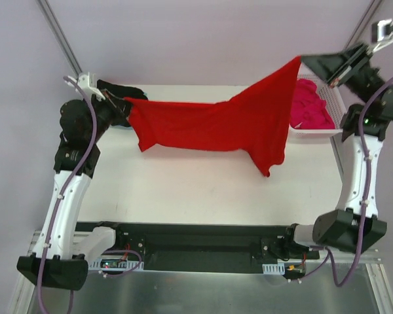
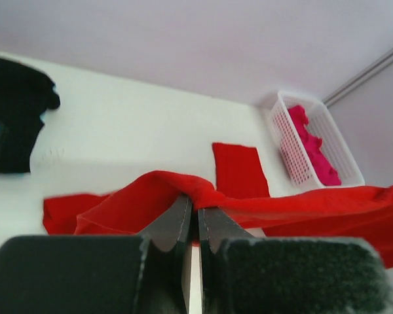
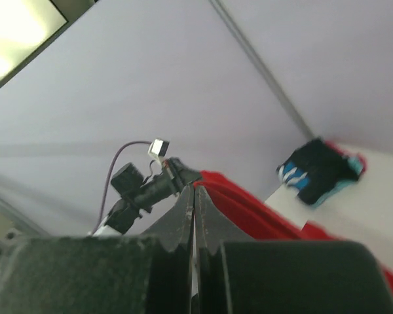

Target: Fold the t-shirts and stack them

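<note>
The left gripper (image 2: 195,208) and right gripper (image 3: 194,194) each clench the red t-shirt (image 1: 216,124), pinched edges hidden.

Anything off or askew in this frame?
Plain red cloth t-shirt hangs skewed between the shut left end effector and right end effector: right corner raised, one flap drooping toward the white table. No visible damage.

This is a robotics lab test cell. A plain white desk (image 1: 183,190) is closed in by bare pale-lilac backdrop panels (image 1: 196,39), with thin metal poles (image 1: 57,31) at the far corners. A left arm (image 1: 65,196) and a right arm (image 1: 361,176) trail purple cables (image 1: 90,124) and are bolted to a black rail (image 1: 196,245) along the near edge.
</note>
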You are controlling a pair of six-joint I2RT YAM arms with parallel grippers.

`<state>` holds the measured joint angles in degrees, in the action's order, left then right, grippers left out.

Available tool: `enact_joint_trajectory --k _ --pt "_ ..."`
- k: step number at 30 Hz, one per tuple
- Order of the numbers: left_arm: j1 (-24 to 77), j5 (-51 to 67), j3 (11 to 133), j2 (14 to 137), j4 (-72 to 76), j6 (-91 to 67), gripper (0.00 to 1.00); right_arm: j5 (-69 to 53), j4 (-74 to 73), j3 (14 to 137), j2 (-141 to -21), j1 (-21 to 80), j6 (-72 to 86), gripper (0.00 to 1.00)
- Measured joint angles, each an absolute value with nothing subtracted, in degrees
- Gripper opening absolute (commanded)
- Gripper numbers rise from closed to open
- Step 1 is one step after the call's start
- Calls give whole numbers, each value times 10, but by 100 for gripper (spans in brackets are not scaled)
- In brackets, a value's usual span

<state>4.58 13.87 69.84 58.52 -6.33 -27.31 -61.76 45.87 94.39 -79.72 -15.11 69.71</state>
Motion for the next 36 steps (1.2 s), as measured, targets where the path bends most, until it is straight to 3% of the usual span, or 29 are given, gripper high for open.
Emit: enact_joint_trajectory --k 4,6,10,19,24,36 --pt "46 156 612 496 -101 -284 0 -626 464 690 -649 -144 740 0" --pt "49 163 590 450 -130 -289 0 -625 379 594 -544 -122 695 1" --pt "49 185 569 347 -192 -303 0 -594 31 586 -350 -13 464 0" --pt "61 235 475 193 -305 -383 0 -465 -475 633 -92 20 177 0" --pt "61 230 486 168 -381 -390 0 -400 -622 631 -51 20 142 1" --pt "60 186 545 126 -564 -393 0 -274 -759 717 -76 20 93 0"
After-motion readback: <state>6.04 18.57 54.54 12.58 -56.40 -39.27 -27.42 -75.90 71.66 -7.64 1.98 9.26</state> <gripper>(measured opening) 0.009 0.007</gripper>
